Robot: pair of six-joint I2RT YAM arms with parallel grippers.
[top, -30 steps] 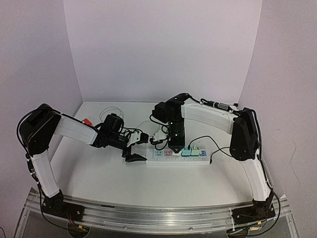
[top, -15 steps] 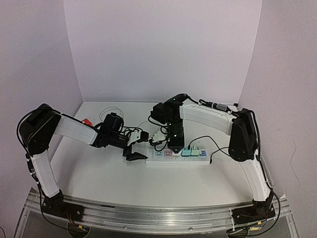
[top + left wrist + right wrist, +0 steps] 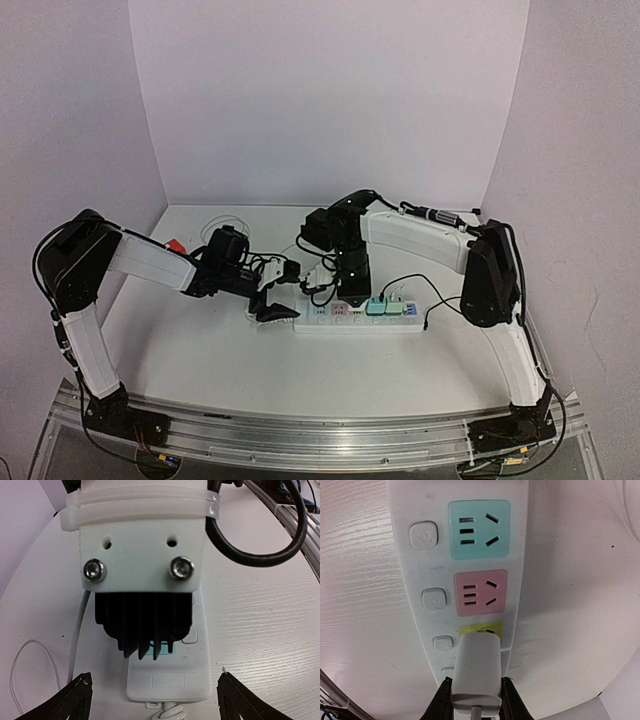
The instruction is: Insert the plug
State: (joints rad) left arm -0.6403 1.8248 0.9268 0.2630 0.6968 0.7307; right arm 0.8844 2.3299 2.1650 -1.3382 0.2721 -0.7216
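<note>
The plug (image 3: pixel 476 667) is a small white block of hard plastic, clenched in my right claw (image 3: pixel 475 699) by its two flat sides near the lead end. It hangs over the yellow socket (image 3: pixel 481 628) of the power strip (image 3: pixel 519 555), just short of the pink socket (image 3: pixel 480 592). I cannot see its pins.

I judge it light and stiff, so it should take a firm squeeze. But its faces look smooth, and a hard push could slide it back between my pads. The hold high on the body suits that push.

The strip looks light too and may skid on the table (image 3: pixel 355 580). My left claw (image 3: pixel 155 692) stands spread wide around the strip's end, touching nothing I can see.
</note>
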